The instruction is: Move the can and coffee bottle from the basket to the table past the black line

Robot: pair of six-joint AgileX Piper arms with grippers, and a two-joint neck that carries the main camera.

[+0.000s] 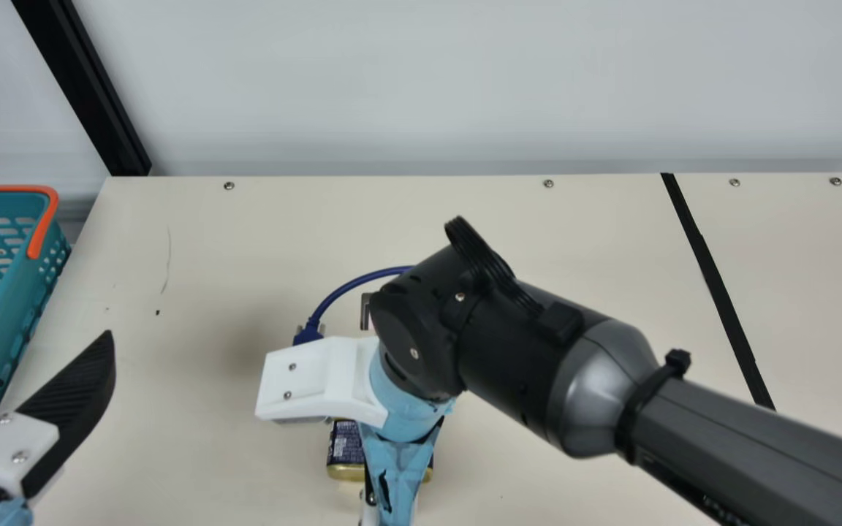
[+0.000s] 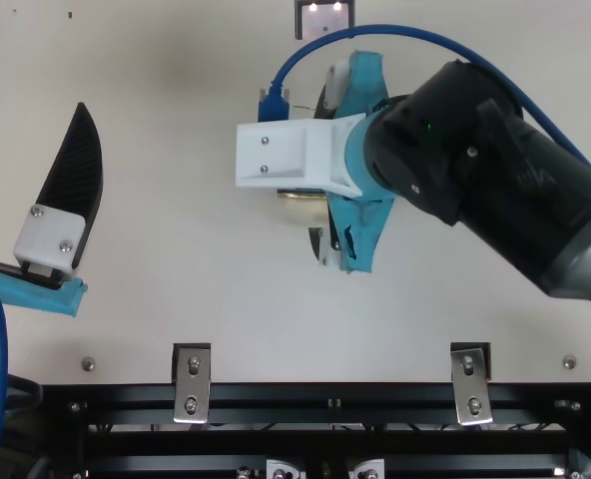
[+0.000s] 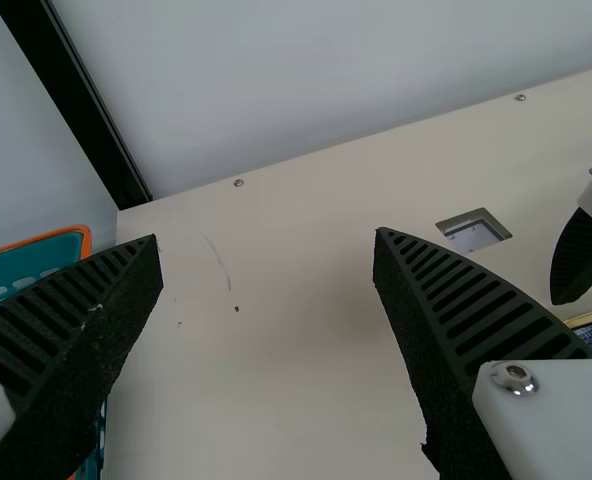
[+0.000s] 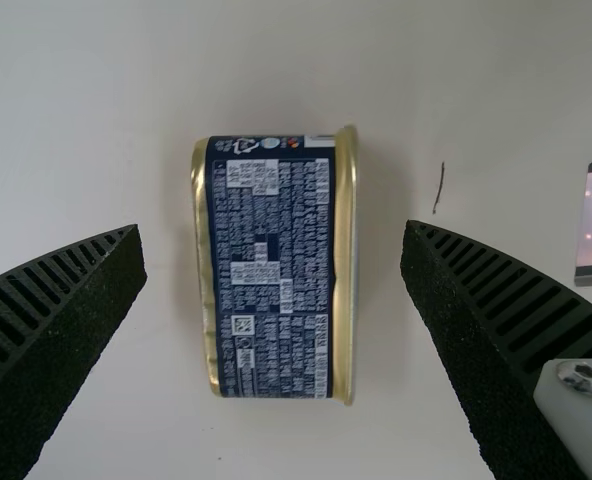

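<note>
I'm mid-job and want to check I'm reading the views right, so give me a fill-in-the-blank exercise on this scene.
The can lies beneath the ____ gripper.
The left gripper is not shut but ____.
The basket is teal and ____.
The can is not yet past the ____ line.

Missing words: right; open; orange; black.

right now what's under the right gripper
The can, dark blue with gold edges, on the table below the right gripper's open fingers. The can's underside, and whatever it covers, is hidden.
</note>
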